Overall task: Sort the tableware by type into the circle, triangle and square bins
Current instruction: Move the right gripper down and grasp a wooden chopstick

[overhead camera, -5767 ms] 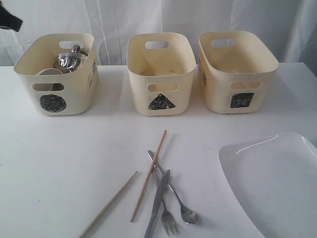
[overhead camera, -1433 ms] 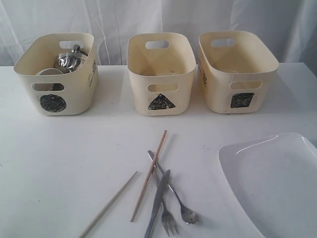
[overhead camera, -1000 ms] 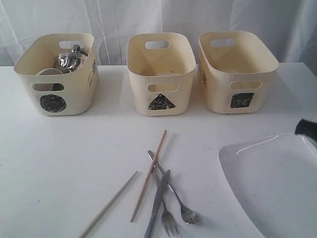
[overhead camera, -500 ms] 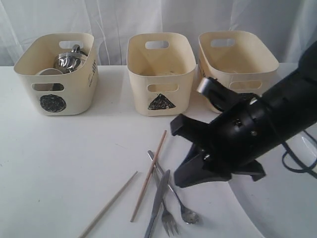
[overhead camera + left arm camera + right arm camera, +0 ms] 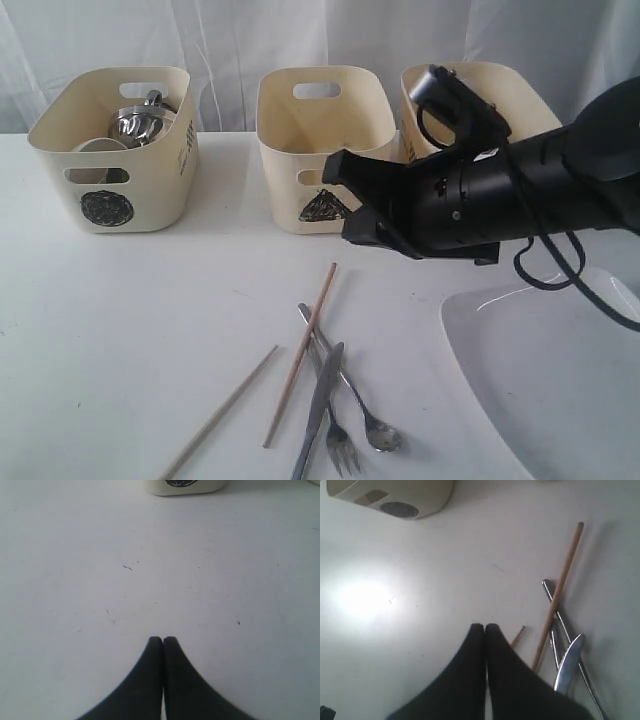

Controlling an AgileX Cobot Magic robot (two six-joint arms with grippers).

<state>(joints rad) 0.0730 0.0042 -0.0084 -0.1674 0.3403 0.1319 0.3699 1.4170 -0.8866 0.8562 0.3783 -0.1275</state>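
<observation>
Two wooden chopsticks lie on the white table beside a crossed knife, fork and spoon. The large white plate sits at the front right. In the circle bin are steel mugs and a white bowl. My right gripper hangs shut and empty in front of the triangle bin, above the cutlery. In its wrist view the shut right gripper is next to a chopstick and the knife. My left gripper is shut over bare table.
The square bin stands at the back right, partly hidden by my right arm. The three bins form a row along the back, in front of a white curtain. The circle bin's base shows at the edge of the left wrist view.
My right arm came in from the right edge, crossed over the plate, and now sits higher and farther back, in front of the triangle and square bins. The tableware has not moved.
</observation>
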